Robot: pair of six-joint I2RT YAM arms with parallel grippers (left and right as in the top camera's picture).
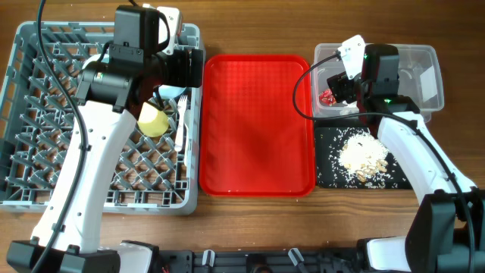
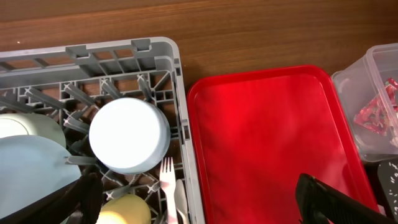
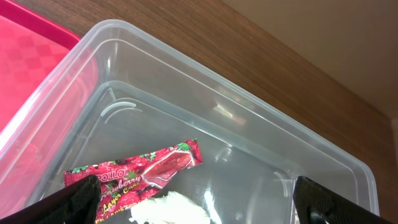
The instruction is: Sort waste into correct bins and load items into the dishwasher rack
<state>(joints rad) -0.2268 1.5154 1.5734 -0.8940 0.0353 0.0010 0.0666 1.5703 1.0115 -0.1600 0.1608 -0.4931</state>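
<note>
In the grey dishwasher rack (image 1: 45,152) lie an upturned white-blue bowl (image 2: 129,135), a pale blue plate (image 2: 31,168), a yellow-green cup (image 1: 154,121), a white fork (image 2: 166,186) and a spoon (image 2: 180,202). My left gripper (image 2: 199,205) hangs open over the rack's right edge, holding nothing. The clear tub (image 1: 424,57) holds a red snack wrapper (image 3: 134,174) and a crumpled white napkin (image 3: 168,208). My right gripper (image 3: 196,205) is open just above them, holding nothing. Pale food scraps (image 1: 362,155) lie on the black tray (image 1: 330,171).
A bare red serving tray (image 1: 258,121) sits between the rack and the two bins. The black tray lies directly in front of the clear tub. Wooden tabletop shows along the front and back edges.
</note>
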